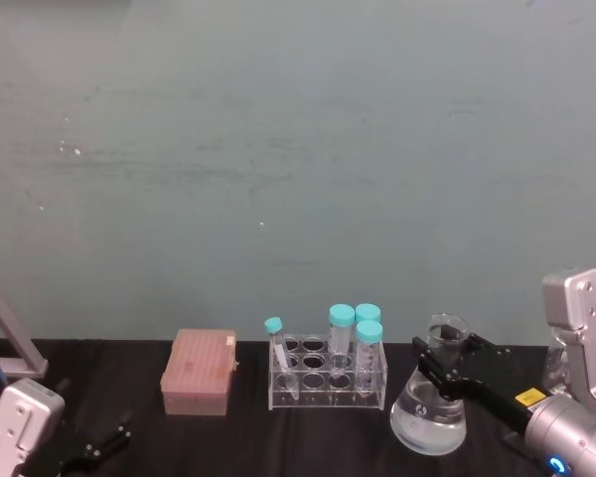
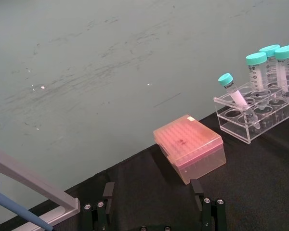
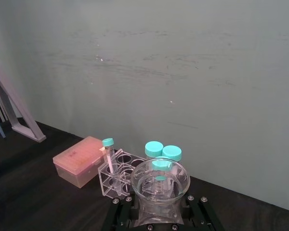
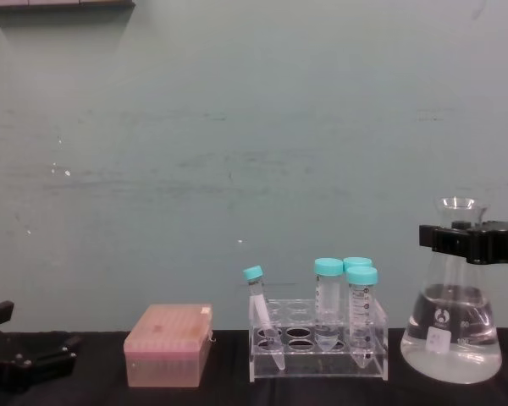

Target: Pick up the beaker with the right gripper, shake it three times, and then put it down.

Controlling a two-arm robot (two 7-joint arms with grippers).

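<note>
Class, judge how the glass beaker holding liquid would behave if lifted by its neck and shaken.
The beaker is probably bottom-heavy: liquid fills its wide base. Held at the narrow neck, where the right gripper sits, smooth glass may slip. Its open rim could let liquid slosh out, and glass likely breaks if dropped.

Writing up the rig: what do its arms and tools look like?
The left arm and right arm are silver-grey metal ending in black tools. The right one carries a yellow label and a blue light ring. The left tool and right tool show silver screw heads.
</note>
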